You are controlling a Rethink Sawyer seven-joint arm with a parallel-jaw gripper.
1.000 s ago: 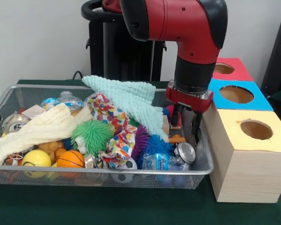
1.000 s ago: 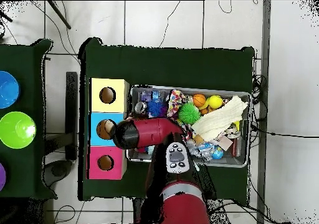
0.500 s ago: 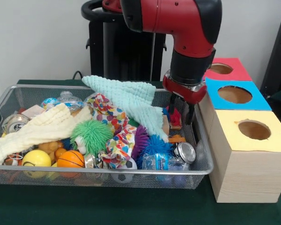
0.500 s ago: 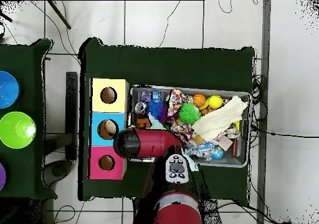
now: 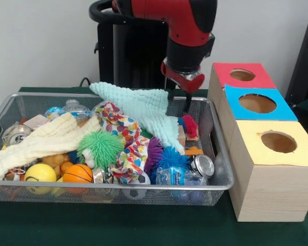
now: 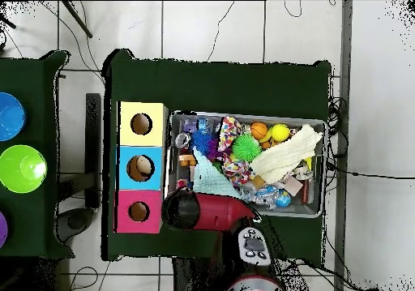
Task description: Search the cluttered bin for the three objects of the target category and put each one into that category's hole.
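The red-and-black arm's tool point(image 5: 178, 106) hangs released and empty above the mint knitted cloth point(image 5: 143, 110) at the wire mesh bin's point(image 5: 222, 180) far edge.

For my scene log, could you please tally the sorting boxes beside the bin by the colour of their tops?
Red box: 1
Blue box: 1
Yellow box: 1
Total: 3 boxes, each with one round hole in its top.

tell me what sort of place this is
Probably a robotics lab test bench: a wire mesh bin crammed with toys and cloths, wooden sorting boxes with round holes, and cables trailing over a tiled floor.
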